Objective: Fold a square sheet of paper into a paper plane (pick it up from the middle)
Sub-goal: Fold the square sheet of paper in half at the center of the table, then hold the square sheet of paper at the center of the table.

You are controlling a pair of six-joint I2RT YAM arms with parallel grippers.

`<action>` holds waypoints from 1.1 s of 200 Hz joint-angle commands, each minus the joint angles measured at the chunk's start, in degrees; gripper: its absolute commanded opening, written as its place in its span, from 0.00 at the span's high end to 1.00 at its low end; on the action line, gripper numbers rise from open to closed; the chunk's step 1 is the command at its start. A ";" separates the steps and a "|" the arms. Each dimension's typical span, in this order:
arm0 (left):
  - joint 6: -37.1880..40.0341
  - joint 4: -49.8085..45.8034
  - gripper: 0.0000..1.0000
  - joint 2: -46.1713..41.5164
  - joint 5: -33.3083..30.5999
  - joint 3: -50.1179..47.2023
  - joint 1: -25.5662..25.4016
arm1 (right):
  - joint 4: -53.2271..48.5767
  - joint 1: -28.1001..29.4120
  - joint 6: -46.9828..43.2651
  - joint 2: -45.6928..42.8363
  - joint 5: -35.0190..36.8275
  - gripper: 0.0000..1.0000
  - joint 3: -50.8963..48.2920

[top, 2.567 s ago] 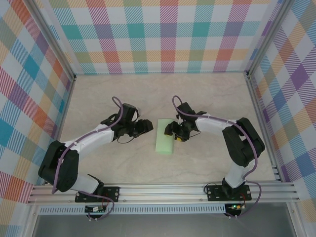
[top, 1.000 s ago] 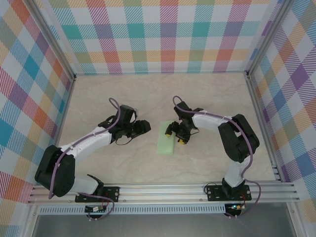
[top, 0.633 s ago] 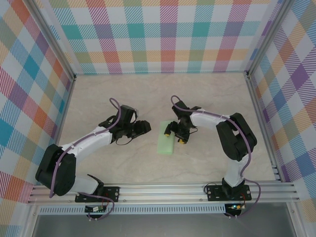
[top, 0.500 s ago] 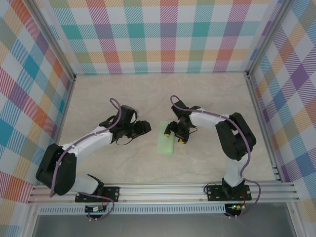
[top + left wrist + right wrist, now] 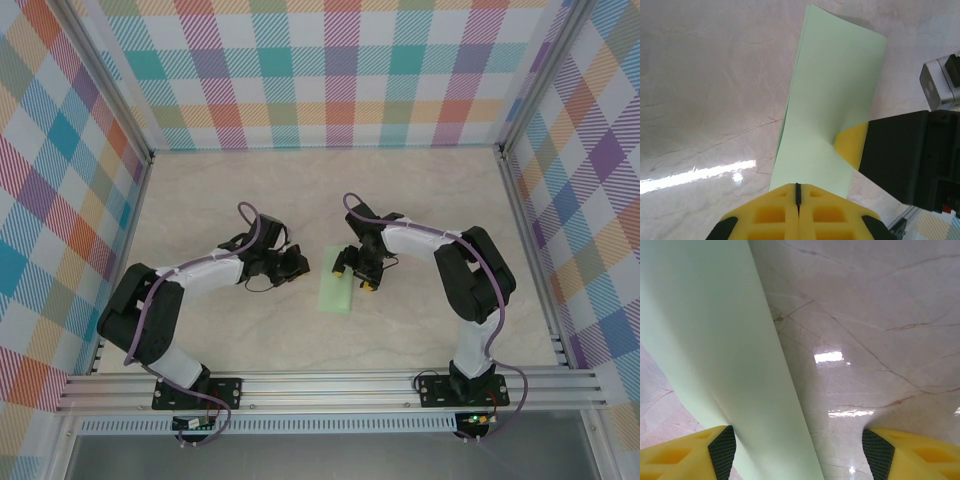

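Left tool [image 5: 797,189] was closed together at the square sheet of paper [image 5: 832,100] edge; right tool [image 5: 797,442] stood apart, one finger on it.

The square sheet of paper [image 5: 835,90] is thin, smooth, matt paper; the tabletop [image 5: 865,315] is glossy marble-look; right tool [image 5: 800,444] fingers [image 5: 680,455] are yellow plastic
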 commanded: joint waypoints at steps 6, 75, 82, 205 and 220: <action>-1.52 3.45 1.00 2.90 2.91 3.09 -0.19 | -0.79 0.37 -0.52 5.55 4.83 0.28 -2.50; -4.86 7.73 1.00 9.39 5.62 5.50 -0.45 | -1.19 0.52 -0.06 6.76 5.53 0.28 -2.50; -4.96 7.98 1.00 9.81 5.83 5.76 -0.52 | -1.21 0.52 -0.03 6.88 5.53 0.28 -2.55; -5.21 6.64 1.00 17.90 6.68 8.67 -3.00 | -1.13 0.61 -0.24 7.79 4.98 0.28 -2.24; -5.13 6.36 1.00 18.48 6.10 8.29 -2.99 | -1.11 0.61 -0.24 7.66 5.01 0.28 -2.30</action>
